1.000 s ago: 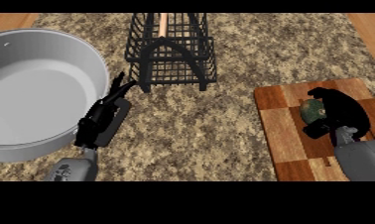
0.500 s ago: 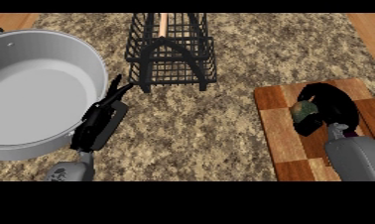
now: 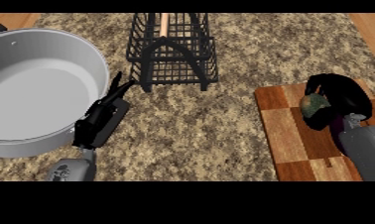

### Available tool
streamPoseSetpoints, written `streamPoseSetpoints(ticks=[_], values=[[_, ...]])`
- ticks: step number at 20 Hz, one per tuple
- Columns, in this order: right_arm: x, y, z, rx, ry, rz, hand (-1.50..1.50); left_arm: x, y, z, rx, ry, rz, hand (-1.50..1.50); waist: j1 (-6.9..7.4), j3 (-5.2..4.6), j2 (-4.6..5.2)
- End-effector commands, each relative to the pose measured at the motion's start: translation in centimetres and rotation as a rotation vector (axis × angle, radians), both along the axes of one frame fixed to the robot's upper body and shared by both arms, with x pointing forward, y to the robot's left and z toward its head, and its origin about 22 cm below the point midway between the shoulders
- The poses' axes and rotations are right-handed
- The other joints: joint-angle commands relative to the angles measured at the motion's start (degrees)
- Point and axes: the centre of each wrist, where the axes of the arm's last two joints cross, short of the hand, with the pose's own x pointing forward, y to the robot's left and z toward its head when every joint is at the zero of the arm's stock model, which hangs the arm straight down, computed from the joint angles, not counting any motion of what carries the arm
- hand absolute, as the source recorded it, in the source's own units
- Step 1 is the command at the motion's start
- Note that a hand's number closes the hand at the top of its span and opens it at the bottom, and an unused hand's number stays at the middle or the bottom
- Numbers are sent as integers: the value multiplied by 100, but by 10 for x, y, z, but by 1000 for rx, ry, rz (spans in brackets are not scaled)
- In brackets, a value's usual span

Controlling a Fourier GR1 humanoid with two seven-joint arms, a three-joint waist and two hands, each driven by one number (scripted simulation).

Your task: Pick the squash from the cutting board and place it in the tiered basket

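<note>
Vs. half a sec ago: the robot's right hand [image 3: 338, 100] has shifted a little to the right and away from the robot, and the dark green squash [image 3: 316, 105] has gone with it; a sec ago the hand sat at about the same spot as now. The left hand [image 3: 102, 116] looks about where it was.

Right hand: black fingers curled round the squash, clamped on it, w/ only a mottled green patch of it showing on the side facing the black wire tiered basket. Hand and squash are over the brown checkered wooden cutting board [image 3: 291, 134], which lies well apart from the basket, to its right and nearer the robot. Can't tell whether the squash is touching the board or is lifted off it. The grey right forearm [image 3: 359, 144] comes in over the board's near-right part.

Left hand: fingers straight and together, holding nothing, pointing toward the basket's near-left corner w/ fingertips close to it but not touching. Its palm side is right against the rim of the large grey metal pot [image 3: 45, 89], which stands left of the basket.

All of it is on the speckled granite counter [image 3: 212, 134].
</note>
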Motion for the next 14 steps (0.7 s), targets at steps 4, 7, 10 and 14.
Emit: streamPoseSetpoints(ticks=[4, 7, 10, 14], values=[[19, -22, 40, 209, -190, 91, 150, 1, -6, 1, -18, 29, 10, 0, -42, -7, -5], [15, 11, 56, 433, -218, 165, 150, -3, 10, -2, -14, 18, 6, 0, -127, -16, -42], [15, 19, 99, 490, -358, 210, 150, 3, 0, -3, -5, 23, 25, 0, -154, -17, -40], [11, 41, 150, 484, -414, 274, 150, 6, 1, 3, 10, 16, 20, 0, -95, -16, -33]])
